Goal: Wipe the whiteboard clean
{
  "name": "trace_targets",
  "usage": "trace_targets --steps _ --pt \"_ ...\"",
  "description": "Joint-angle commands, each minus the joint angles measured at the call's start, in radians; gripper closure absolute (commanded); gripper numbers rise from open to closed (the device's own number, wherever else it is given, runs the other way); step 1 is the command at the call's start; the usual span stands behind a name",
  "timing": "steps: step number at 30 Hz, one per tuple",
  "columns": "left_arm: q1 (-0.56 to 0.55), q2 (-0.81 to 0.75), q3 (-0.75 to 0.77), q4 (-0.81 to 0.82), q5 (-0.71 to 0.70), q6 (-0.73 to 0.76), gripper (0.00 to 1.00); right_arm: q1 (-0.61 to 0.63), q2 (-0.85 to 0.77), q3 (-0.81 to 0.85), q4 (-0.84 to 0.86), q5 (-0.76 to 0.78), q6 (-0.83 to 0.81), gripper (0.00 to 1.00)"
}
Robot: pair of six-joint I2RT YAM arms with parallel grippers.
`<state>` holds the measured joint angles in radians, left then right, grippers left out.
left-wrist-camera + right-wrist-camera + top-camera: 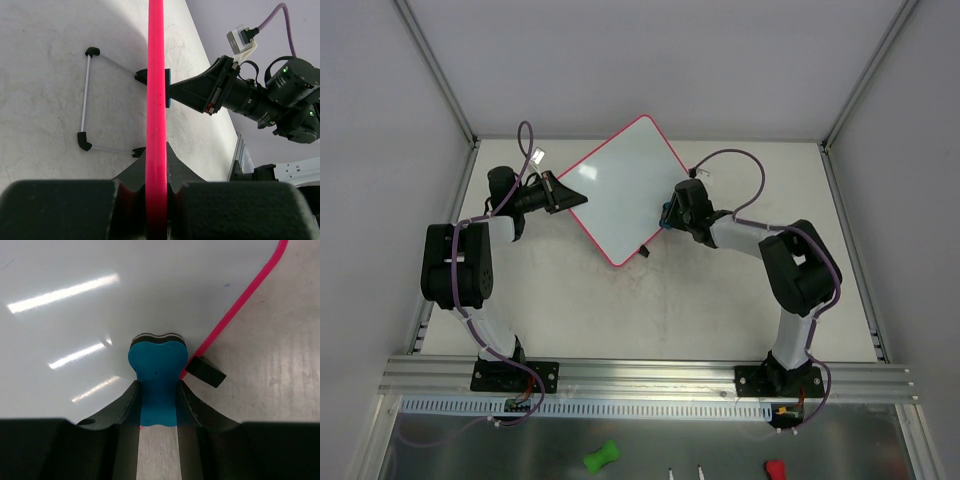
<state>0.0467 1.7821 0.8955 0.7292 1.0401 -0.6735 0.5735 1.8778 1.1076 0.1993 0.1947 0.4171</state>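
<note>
Tabletop [720,310] whiteboard [625,195]: left gripper [563,193] clamps its edge

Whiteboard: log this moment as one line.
left gripper: jaws shut on whiteboard frame | right gripper: jaws shut on blue eraser, at board's frame edge | surface: small blue marks seen

The desk [650,300] has a pale, scuffed top. A blue eraser [156,370], shaped like a bone and with a dark layer at its far end, is right of the desk's middle, nearer to the far edge. An aluminium rail [650,372] runs along the whole near edge. Past that edge, on a lower metal shelf [440,450], lie a green bone-shaped piece [601,457] and a small red piece [775,468], well apart. White walls [380,120] stand at the left, far and right edges.
</note>
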Motion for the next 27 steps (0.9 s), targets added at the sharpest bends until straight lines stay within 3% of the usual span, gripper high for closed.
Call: trace_targets --steps 1,11,15,18,27 --pt "-0.013 0.022 0.011 -0.007 0.038 0.015 1.00 -0.029 0.060 0.038 -0.109 0.057 -0.003 1.00" --pt "-0.011 0.023 0.010 -0.005 0.040 0.015 1.00 -0.087 0.106 0.167 -0.146 -0.035 0.017 1.00" --pt "-0.013 0.025 0.013 -0.007 0.043 0.015 1.00 -0.096 0.107 0.169 -0.028 -0.263 0.032 1.00" --pt "-0.013 0.027 0.014 -0.007 0.041 0.015 1.00 -0.089 0.113 0.158 0.040 -0.326 0.057 1.00" --pt "-0.016 0.025 0.011 -0.005 0.041 0.015 1.00 0.031 0.110 0.127 0.074 -0.272 0.063 1.00"
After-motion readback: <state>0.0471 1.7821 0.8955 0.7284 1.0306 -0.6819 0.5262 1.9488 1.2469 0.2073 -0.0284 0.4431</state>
